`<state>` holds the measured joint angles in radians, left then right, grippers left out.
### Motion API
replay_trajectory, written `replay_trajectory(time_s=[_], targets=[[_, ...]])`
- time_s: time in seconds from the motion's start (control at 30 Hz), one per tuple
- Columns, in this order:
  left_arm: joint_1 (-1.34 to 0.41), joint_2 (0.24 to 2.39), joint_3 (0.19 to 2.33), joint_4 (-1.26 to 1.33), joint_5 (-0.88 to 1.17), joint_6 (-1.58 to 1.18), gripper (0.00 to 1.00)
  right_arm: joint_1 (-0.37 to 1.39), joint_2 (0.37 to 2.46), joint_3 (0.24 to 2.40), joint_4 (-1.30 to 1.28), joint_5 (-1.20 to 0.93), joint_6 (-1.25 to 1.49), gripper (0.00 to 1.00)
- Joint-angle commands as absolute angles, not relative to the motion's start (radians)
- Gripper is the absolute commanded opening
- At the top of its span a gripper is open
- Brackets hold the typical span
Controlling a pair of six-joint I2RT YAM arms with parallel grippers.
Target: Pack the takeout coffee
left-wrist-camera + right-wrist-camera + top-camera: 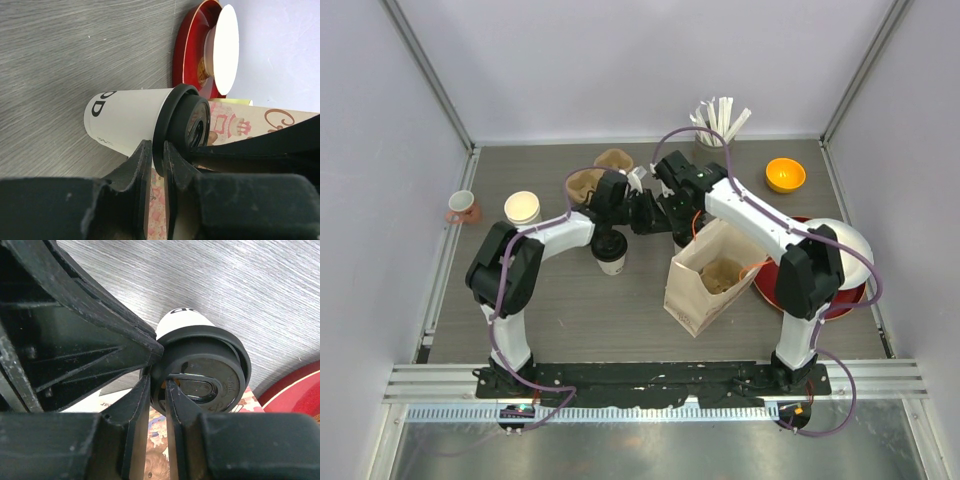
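Your table [600, 325] is a grey wood-grain board, closed in on three sides by plain pale walls [640, 60], with metal posts [430, 75] running up the back corners. The arms' bases sit on a black rail [650, 380] at its near edge. The takeout coffee [610, 258] stands upright on the bare board with its black lid [200, 375] on, a little left of the open brown paper bag [705, 280] and outside it. Your left gripper [155, 147] has its fingers drawn close on either side of the lid's rim, pinching it. Your right gripper [156, 382] nips the same rim just beside it, its jaws equally narrow. Behind the cup lie brown pulp carriers [588, 185]. To the left stand a stack of cream cups [522, 208] and, nearer the wall, a pinkish mug [463, 207]. At the back you have a holder of white sticks [720, 125] and an orange bowl [785, 175] toward the right corner. Right of the bag sits a red plate [848, 298] carrying a white bowl [850, 250].
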<state>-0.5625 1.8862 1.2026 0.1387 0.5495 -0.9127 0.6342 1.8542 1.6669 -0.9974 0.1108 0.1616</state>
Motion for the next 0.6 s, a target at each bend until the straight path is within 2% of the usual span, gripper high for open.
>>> replay_trajectory(time_s=[0.0, 0.2, 0.43, 0.57], targets=[[-0.571, 1.924, 1.131, 0.028, 0.468, -0.884, 0.16, 0.608, 1.818, 1.603, -0.976, 0.069, 0.184, 0.22], [-0.587, 1.930, 1.101, 0.003, 0.442, -0.858, 0.13, 0.592, 1.793, 1.552, -0.950, 0.055, 0.192, 0.19], [-0.601, 1.953, 1.069, -0.051, 0.377, -0.836, 0.00, 0.583, 1.778, 1.517, -0.939, 0.058, 0.193, 0.17], [-0.609, 1.957, 1.054, -0.078, 0.347, -0.833, 0.00, 0.580, 1.773, 1.500, -0.930, 0.054, 0.196, 0.16]])
